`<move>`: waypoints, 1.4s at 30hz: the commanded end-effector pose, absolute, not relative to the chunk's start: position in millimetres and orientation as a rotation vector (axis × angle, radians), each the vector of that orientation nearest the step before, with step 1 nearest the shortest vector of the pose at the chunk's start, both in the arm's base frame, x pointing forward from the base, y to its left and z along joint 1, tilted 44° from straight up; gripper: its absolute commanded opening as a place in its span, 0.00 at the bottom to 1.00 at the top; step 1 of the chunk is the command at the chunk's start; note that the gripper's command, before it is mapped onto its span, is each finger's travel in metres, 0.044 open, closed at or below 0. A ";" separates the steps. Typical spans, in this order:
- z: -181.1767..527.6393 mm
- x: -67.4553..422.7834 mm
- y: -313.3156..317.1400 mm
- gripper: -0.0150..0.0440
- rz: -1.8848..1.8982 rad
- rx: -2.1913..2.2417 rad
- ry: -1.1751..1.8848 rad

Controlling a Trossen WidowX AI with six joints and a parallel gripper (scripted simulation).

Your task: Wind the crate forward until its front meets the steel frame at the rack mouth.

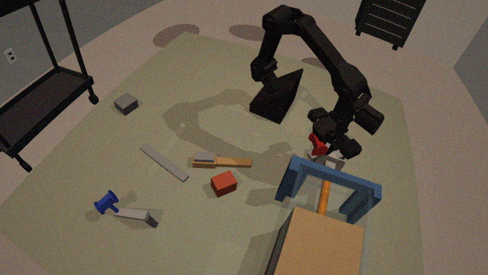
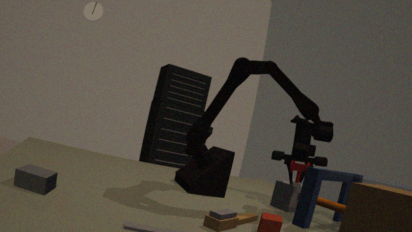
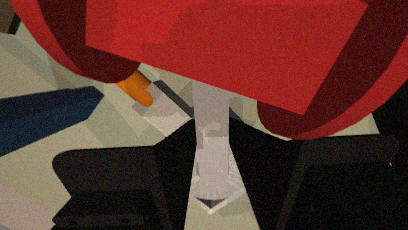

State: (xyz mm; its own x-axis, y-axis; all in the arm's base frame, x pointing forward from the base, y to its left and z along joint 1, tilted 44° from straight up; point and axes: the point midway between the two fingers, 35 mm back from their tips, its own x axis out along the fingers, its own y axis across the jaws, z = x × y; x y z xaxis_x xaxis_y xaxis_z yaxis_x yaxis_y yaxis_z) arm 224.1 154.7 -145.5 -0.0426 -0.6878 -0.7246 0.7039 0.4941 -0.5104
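My gripper (image 2: pixel 296 180) (image 3: pixel 211 123) is shut on the grey shank of the red-knobbed winch handle (image 1: pixel 317 144) (image 2: pixel 299 166) (image 3: pixel 225 50). The shank stands roughly upright above the grey winch (image 1: pixel 338 164) (image 2: pixel 282 195); its lower end is partly hidden, so I cannot tell whether the key is seated in the hole. The tan crate (image 1: pixel 321 242) (image 2: pixel 374 207) looks flat inside the clear-panelled cubby. An orange strap (image 1: pixel 323 198) (image 2: pixel 331 204) (image 3: pixel 135 90) runs from it towards the winch. A gap shows between its front and the blue frame (image 1: pixel 335 174) (image 2: pixel 303 198) (image 3: pixel 50 112).
A blue-knobbed tool (image 1: pixel 106 202) with a grey arm, a flat grey bar (image 1: pixel 164 162) (image 2: pixel 144 227), a wooden piece (image 1: pixel 235 162) (image 2: pixel 248 219) with a grey block on it, a red block (image 1: pixel 223 182) (image 2: pixel 271 222) and a grey block (image 1: pixel 125 103) (image 2: pixel 31 180) lie on the bench.
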 end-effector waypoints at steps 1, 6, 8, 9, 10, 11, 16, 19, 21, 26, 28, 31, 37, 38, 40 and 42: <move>-148.9 224.8 152.4 0.25 -1.124 0.015 1.162; -147.9 223.3 151.5 0.25 -1.152 0.045 1.137; -147.9 223.3 151.5 0.25 -1.152 0.045 1.137; -147.9 223.3 151.5 0.25 -1.152 0.045 1.137; -147.9 223.2 151.5 0.25 -1.152 0.045 1.137; -147.9 223.2 151.5 0.25 -1.152 0.045 1.137; -147.0 221.8 150.8 0.25 -1.176 0.072 1.114; -146.6 222.0 151.0 0.25 -1.181 0.077 1.109; -146.6 222.0 151.0 0.25 -1.181 0.077 1.109; -146.8 222.0 150.9 0.25 -1.178 0.075 1.111; -147.7 223.4 151.7 0.25 -1.153 0.047 1.135; -149.5 225.9 153.0 0.25 -1.108 -0.003 1.177; -149.5 226.3 153.4 0.25 -1.097 -0.015 1.187; -149.7 226.6 153.6 0.25 -1.091 -0.021 1.192; -150.4 227.6 154.3 0.25 -1.070 -0.044 1.210; -150.6 227.7 154.4 0.25 -1.067 -0.047 1.213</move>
